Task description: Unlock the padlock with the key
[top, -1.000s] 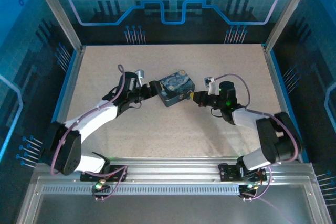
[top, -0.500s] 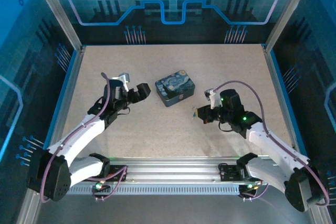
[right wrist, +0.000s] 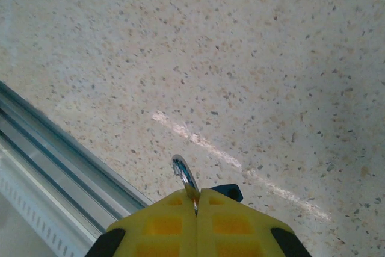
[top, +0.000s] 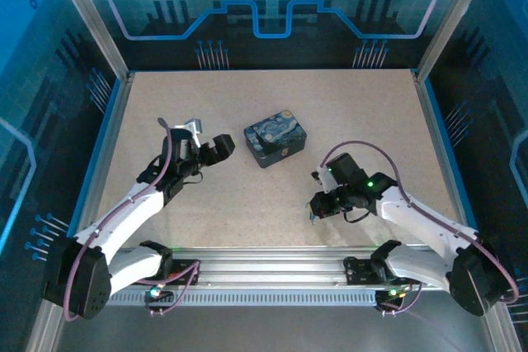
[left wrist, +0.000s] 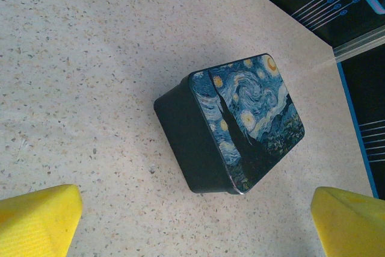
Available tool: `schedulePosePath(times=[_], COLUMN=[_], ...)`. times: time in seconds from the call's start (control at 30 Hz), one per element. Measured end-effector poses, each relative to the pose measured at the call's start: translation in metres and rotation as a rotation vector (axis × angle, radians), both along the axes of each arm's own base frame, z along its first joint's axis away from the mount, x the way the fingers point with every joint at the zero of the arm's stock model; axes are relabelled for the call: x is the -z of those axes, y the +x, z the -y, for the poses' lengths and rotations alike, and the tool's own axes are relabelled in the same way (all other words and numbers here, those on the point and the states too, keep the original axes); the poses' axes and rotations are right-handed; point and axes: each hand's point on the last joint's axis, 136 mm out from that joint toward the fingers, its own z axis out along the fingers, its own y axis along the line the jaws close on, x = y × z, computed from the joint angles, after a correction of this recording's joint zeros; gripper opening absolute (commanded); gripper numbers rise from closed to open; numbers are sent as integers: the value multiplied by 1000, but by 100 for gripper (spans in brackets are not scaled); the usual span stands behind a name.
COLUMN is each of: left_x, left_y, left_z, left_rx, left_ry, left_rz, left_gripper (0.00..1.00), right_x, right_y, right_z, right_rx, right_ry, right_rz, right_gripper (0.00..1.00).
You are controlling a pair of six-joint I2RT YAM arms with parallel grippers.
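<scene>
The thin, stiff, probably slippery metal hook is pinched at its end by the right claw; the left claw is spread.

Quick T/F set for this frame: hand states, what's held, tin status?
1. The left hand is open, its fingers wide apart. True.
2. The right hand is open and empty. False: it is shut on a slim silvery piece, seemingly a hook.
3. The tin has its lid off. False: the painted lid is on.
4. The left hand is apart from the tin, not gripping it. True.
</scene>
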Motion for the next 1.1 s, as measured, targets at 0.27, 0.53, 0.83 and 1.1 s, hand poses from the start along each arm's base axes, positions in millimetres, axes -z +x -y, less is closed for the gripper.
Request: schedulePosePath(times=[0.27,0.53,0.83,1.1], left_x=[1,10,14,19], left_y=[0,1,2,2], left_z=[0,1,1,2], left_rx=[-1,0,3,7], left_ry=[-5,1,2,3], left_rz=[-4,-31,-45,-59], left_gripper=[99,99,99,99], right_x=[24,41,50,59], right_y=[4,13,22,25], right_z=[-5,-19,-36,-42], right_rx=[-7,-24,-48,-56], right_ry=[-38,-22,19,31], right_rz=[-71,-102,-123,-142], right_gripper=[3,3,4,8])
